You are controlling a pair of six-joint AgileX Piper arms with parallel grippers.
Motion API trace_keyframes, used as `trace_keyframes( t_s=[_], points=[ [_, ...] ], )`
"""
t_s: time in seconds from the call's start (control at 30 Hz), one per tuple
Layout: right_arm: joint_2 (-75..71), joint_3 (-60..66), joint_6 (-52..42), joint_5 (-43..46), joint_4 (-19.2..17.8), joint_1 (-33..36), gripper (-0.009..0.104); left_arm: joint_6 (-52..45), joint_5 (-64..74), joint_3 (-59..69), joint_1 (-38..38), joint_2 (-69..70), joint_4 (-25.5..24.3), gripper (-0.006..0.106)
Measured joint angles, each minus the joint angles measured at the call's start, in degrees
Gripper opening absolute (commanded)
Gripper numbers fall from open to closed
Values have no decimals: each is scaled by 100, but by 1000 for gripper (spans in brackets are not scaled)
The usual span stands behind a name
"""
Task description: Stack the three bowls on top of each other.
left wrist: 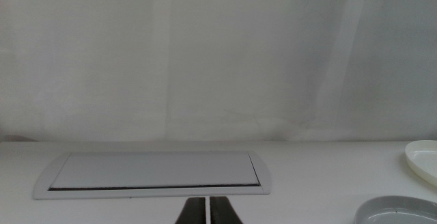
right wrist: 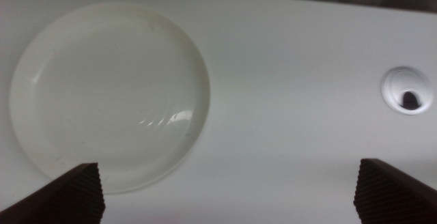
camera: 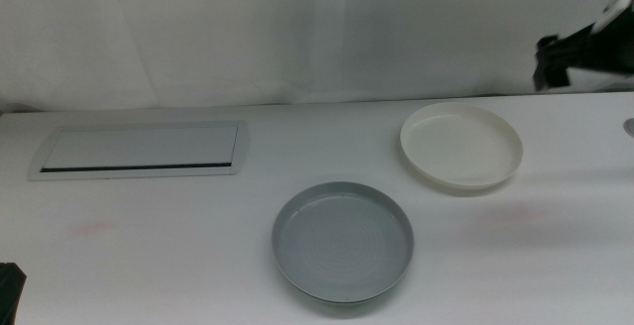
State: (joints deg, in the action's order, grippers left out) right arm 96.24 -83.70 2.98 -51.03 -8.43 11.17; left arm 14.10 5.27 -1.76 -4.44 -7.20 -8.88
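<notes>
hovering high above the cream bowl (right wrist: 109, 94), the right gripper (right wrist: 229, 190) spreads its jaws wide, likely lining up a rim grasp. nearer than that bowl sits the grey bowl (camera: 343, 240); the left gripper (left wrist: 207, 212) waits pinched closed, empty.

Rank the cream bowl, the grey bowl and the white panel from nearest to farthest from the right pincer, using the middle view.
From the right pincer, raised at the table's far right:
1. Cream bowl, just below and left of it.
2. Grey bowl, near the front centre.
3. White panel, far left.
</notes>
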Motion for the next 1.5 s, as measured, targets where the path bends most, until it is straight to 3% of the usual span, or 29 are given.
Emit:
trace_keyframes(
  t_s=[0.27, 0.6, 1.03, 1.17, 1.27, 1.33, 1.37, 1.5],
  points=[
    [1043, -48, 147, 500, 129, 0, 102, 0, 10, 0, 0, 0, 0, -3],
    [2175, -854, 155, 347, 369, 0, 100, 0, 10, 0, 0, 0, 0, -3],
    [2892, -892, 306, 194, 482, 0, 96, 0, 10, 0, 0, 0, 0, -3],
    [2918, -914, 315, 194, 519, 0, 75, 0, 10, 0, 0, 0, 0, -3],
    [2952, -927, 315, 204, 564, 0, 40, 0, 10, 0, 0, 0, 0, -3],
    [2955, -941, 319, 204, 541, 0, 6, 0, 10, 0, 0, 0, 0, -3],
    [2959, -941, 342, 193, 499, -10, -2, 0, 10, 0, 0, 0, 0, -3],
    [2968, -974, 358, 234, 558, -32, -3, 0, 12, 0, 0, 0, 0, -3]
  ],
)
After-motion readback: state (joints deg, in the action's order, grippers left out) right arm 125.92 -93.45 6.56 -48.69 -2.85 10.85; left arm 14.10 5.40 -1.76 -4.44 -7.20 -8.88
